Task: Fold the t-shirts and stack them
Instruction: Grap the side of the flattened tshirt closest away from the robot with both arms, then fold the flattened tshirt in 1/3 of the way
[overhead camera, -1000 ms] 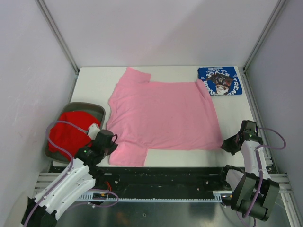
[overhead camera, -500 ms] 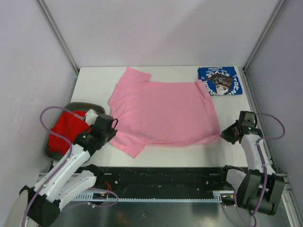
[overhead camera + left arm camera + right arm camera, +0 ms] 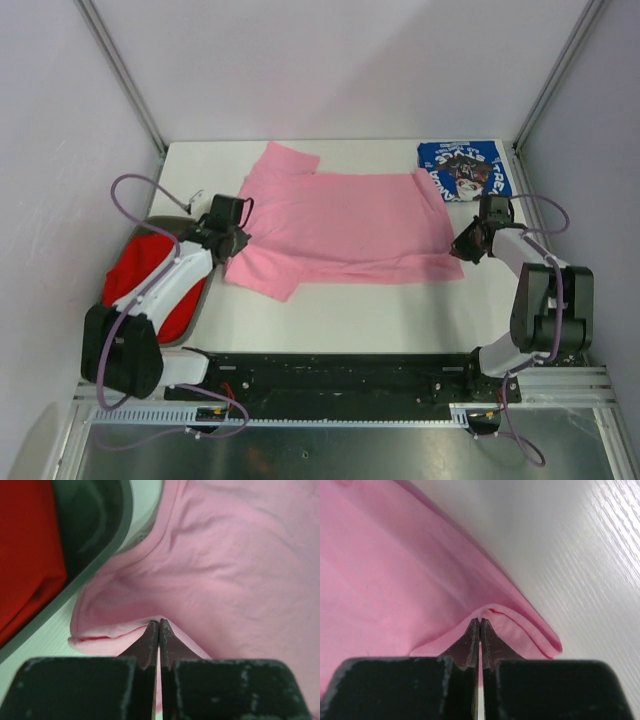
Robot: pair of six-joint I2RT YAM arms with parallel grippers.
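The light pink t-shirt (image 3: 345, 225) lies spread on the white table, its near edge folded up over itself. My left gripper (image 3: 232, 243) is shut on the shirt's near shoulder. My right gripper (image 3: 463, 247) is shut on the right hem corner (image 3: 520, 630). The royal blue printed t-shirt (image 3: 464, 171) lies folded at the far right corner. The red t-shirt (image 3: 150, 282) lies bunched in the grey bin (image 3: 160, 222) at the left, also in the left wrist view (image 3: 25, 555).
The grey bin's rim (image 3: 100, 565) sits right beside the left gripper. Metal frame posts stand at the far corners. A black rail (image 3: 340, 375) runs along the table's near edge. White table (image 3: 350, 310) shows in front of the pink shirt.
Both grippers have carried the pink shirt's near side away from the near edge toward the far side, folding the near part over. The left arm now reaches past the bin.
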